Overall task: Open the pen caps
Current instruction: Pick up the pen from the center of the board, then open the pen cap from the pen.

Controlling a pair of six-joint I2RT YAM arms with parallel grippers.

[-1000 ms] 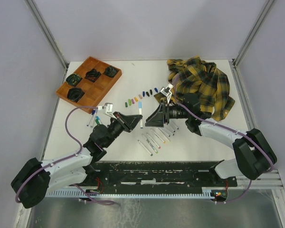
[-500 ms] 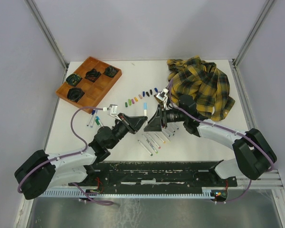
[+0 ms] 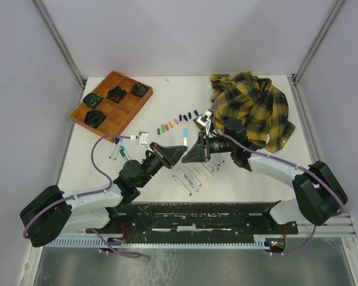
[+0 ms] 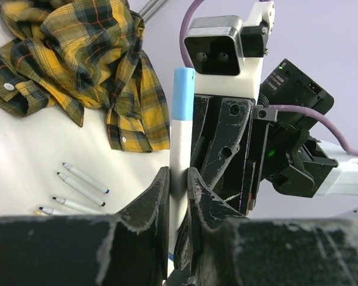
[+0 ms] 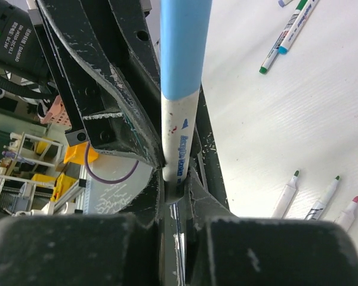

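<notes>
Two grippers are meeting mid-table on one marker (image 4: 179,152): left gripper (image 4: 178,180) is pinching its white barrel, and right gripper (image 5: 178,179) is clamping narrow on the same barrel from the opposite side. Light-blue cap (image 5: 185,47) is sitting on the marker's far end, clear of both grips. Loose caps (image 3: 178,120) are lying in a row on the table just beyond, toward the far side.

Tray (image 3: 138,111) far left, shirt (image 3: 253,107) far right, pen caps (image 3: 178,120) between them, markers (image 3: 194,176) in front.
</notes>
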